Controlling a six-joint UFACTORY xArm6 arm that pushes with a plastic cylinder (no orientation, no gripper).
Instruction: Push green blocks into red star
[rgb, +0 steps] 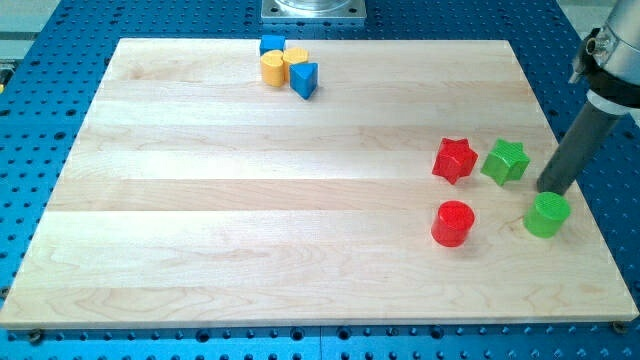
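Observation:
A red star (454, 160) lies at the view's right on the wooden board (250, 220). A green star (506, 161) sits just to its right, with a small gap between them. A green cylinder (547, 215) stands lower right of the green star. My tip (549, 190) is at the end of the dark rod, just above the green cylinder and to the right of the green star, close to both.
A red cylinder (452, 223) stands below the red star. At the view's top, a blue block (272, 45), two yellow blocks (275, 69) (295, 59) and a blue triangle block (305, 79) cluster together. The board's right edge is near the green cylinder.

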